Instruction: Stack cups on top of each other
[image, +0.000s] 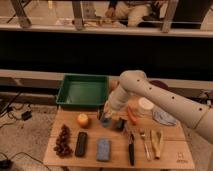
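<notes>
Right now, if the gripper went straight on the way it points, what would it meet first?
Probably the small light blue round cup just beneath the gripper, which points down at the wooden table. Depth is unclear; it may already touch the cup.

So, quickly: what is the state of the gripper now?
Gripper: low at the small light blue round cup, beside the grey-silver round cup with dark inside; closed; whether it holds something thin cannot be told.

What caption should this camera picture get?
The gripper hangs at the light blue cup, beside the grey cup, on a wooden table.
</notes>
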